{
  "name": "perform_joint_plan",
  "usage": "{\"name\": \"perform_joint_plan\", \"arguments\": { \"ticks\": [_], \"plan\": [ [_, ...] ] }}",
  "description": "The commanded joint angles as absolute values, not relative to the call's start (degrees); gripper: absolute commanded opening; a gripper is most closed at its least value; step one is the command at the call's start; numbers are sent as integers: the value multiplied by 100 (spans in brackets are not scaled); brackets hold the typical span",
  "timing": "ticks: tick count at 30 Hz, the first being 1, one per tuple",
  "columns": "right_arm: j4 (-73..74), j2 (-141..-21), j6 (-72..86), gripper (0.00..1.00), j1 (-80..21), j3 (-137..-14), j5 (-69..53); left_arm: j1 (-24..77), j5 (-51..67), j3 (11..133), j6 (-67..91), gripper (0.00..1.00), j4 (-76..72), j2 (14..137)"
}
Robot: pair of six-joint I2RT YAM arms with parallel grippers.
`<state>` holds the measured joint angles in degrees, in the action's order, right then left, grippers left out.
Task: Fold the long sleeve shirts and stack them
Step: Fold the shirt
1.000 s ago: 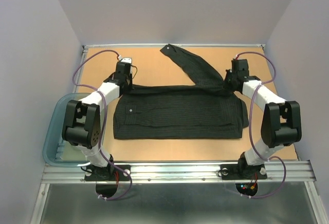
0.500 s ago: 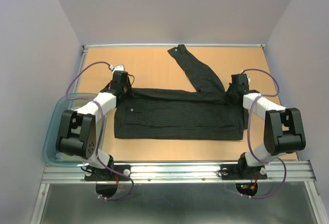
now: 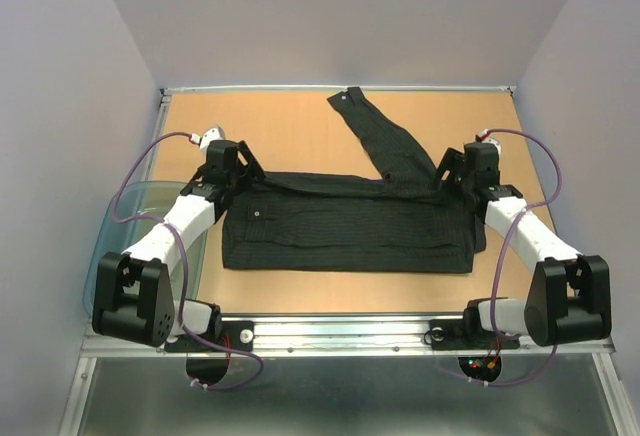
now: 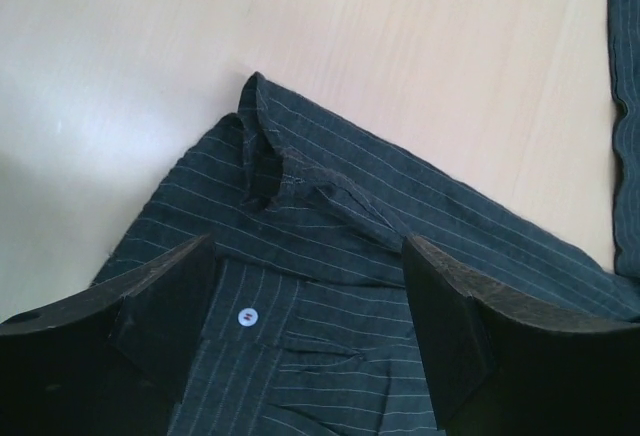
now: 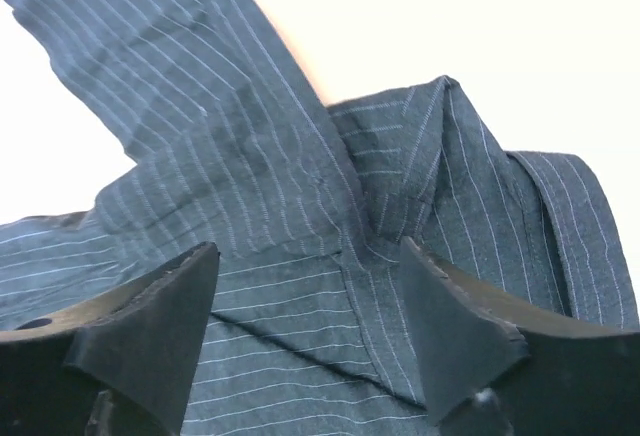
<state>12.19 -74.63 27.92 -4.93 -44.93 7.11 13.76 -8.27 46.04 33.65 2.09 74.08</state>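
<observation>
arms swung outward since before, left gripper [image 4: 310,301] and right gripper [image 5: 310,306] spread wide above black shirt [image 3: 350,224]

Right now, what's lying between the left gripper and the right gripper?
The black shirt: in the top view its far edge runs from the left gripper across to the right gripper.

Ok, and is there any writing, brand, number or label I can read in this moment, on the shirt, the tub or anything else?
None: no readable text in any of the three views.
The black pinstriped shirt shows only its stripes and a plain white button; no neck label is in view.
The plastic tub carries no marking that can be made out at this size.
</observation>
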Motion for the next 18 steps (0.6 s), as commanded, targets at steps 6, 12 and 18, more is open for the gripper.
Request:
{"name": "perform_joint_plan", "arguments": {
  "ticks": [6,12,18],
  "plan": [
    [1230,-7373,2768,84,-475,-4755,589,1415,-774,5747,4666,86,1248,8410],
    [1248,-7541,2962,84,-475,-4772,387,1459,-879,5993,5036,81,1344,8947],
    [1239,-7777,2962,82,-475,-4869,150,1459,-1098,6047,5194,72,1380,9167]
  ]
}}
